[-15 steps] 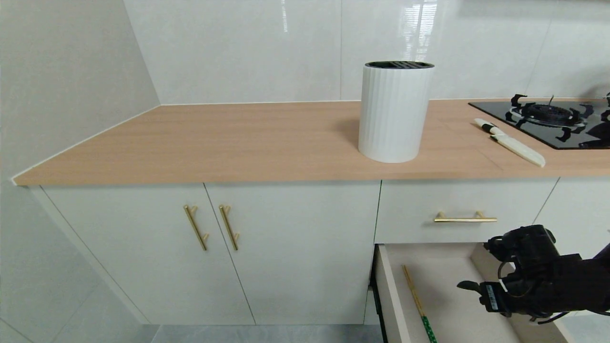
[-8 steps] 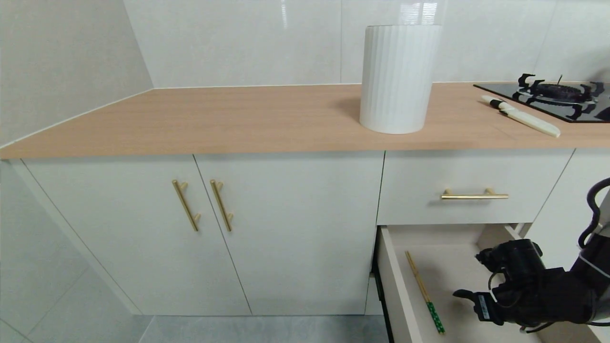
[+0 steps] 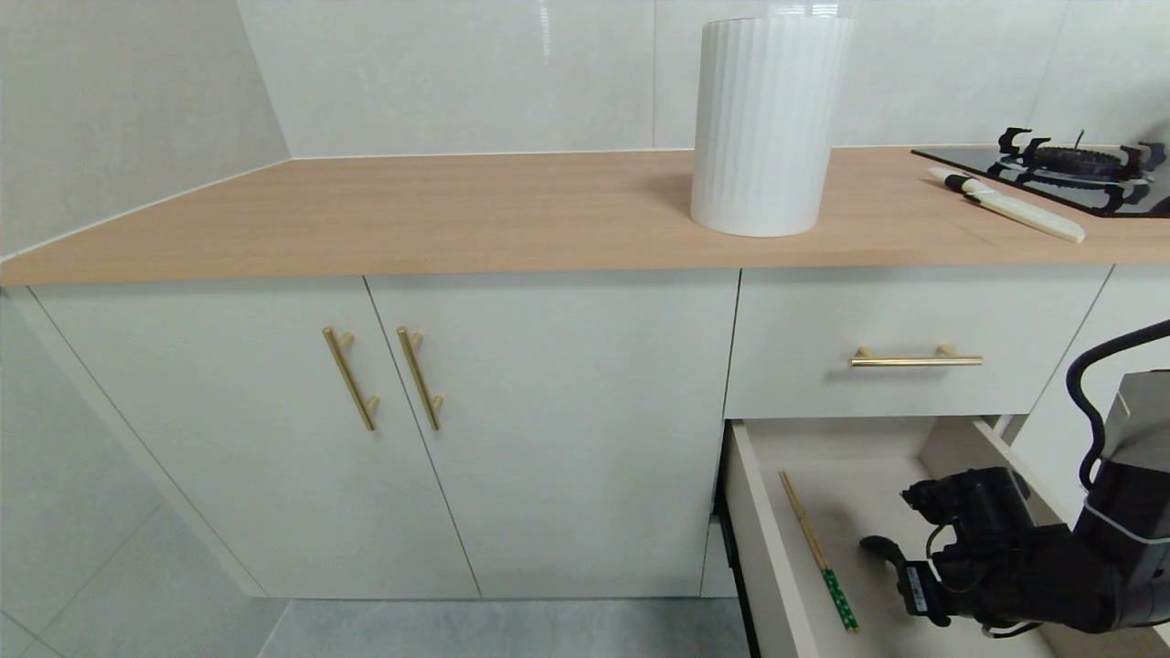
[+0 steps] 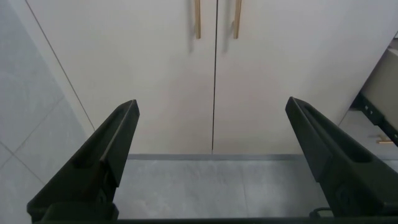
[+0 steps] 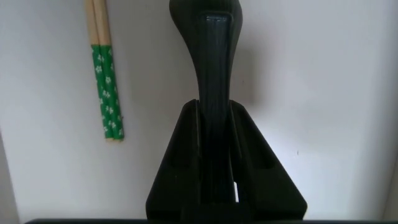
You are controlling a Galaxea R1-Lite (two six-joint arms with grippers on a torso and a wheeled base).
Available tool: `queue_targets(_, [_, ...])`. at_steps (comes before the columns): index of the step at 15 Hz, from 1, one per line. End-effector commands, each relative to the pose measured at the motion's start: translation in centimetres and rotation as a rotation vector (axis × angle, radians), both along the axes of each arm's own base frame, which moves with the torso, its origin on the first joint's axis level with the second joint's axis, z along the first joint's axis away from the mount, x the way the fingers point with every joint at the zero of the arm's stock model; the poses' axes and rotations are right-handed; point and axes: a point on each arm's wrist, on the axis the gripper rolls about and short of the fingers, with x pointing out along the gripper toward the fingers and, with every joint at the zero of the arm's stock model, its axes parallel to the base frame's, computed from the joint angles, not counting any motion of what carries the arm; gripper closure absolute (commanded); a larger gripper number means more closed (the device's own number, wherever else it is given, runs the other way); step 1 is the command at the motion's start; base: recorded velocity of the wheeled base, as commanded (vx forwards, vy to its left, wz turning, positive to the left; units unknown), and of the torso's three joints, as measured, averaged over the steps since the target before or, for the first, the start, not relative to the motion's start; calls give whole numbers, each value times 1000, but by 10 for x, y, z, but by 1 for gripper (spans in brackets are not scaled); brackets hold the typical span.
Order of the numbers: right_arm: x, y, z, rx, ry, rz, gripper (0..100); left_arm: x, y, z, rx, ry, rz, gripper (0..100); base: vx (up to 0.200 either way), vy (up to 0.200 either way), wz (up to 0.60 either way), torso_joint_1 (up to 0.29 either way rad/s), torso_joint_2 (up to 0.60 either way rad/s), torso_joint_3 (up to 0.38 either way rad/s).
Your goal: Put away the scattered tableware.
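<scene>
Edging nearer the chopsticks, right claw grips a black spoon inside the open drawer; left claw spread.

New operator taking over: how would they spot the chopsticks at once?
Below the wooden counter, find the open drawer under the shut drawer. The chopsticks lie inside near its left wall: a thin pair with green patterned ends, unlike the white knife up on the counter.

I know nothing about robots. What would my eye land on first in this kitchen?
A tall white ribbed container stands on the wooden countertop, with a pale knife lying beside the stove. Below, an open drawer holds green-tipped chopsticks, and the robot's black right gripper holds a black spoon inside the drawer, apart from them.
</scene>
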Motion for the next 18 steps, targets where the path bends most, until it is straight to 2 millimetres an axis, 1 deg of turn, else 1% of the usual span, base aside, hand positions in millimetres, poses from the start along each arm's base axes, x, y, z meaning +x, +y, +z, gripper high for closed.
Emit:
queue_targets(1, [-1, 0, -6, -8, 19, 8, 100, 0, 0, 0, 0, 2, 1, 0, 0, 0, 0, 0, 0, 0])
queue_targets(6, [6, 0, -22, -16, -69, 14, 100, 0, 0, 0, 0, 2, 1, 0, 0, 0, 0, 0, 0, 0])
queue_targets(8, [5, 0, -22, -16, -84, 16, 100, 0, 0, 0, 0, 2, 1, 0, 0, 0, 0, 0, 0, 0])
queue_targets(9, [5, 0, -22, -21, -92, 24, 0, 0, 0, 0, 0, 2, 1, 0, 0, 0, 0, 0, 0, 0])
queue_targets(13, [4, 0, -18, -18, -136, 24, 0, 0, 0, 0, 0, 2, 1, 0, 0, 0, 0, 0, 0, 0])
queue_targets(14, [1, -1, -11, -14, -176, 18, 0, 0, 0, 0, 0, 2, 1, 0, 0, 0, 0, 0, 0, 0])
queue_targets(15, [-2, -2, -3, -11, -217, 17, 0, 0, 0, 0, 0, 2, 1, 0, 0, 0, 0, 0, 0, 0])
queue_targets(16, [-8, -2, 10, -7, -274, 18, 0, 0, 0, 0, 0, 2, 1, 0, 0, 0, 0, 0, 0, 0])
queue_targets(17, [-15, -3, 33, -2, -356, 17, 0, 0, 0, 0, 0, 2, 1, 0, 0, 0, 0, 0, 0, 0])
queue_targets(18, [-17, -3, 42, 0, -387, 20, 0, 0, 0, 0, 0, 2, 1, 0, 0, 0, 0, 0, 0, 0])
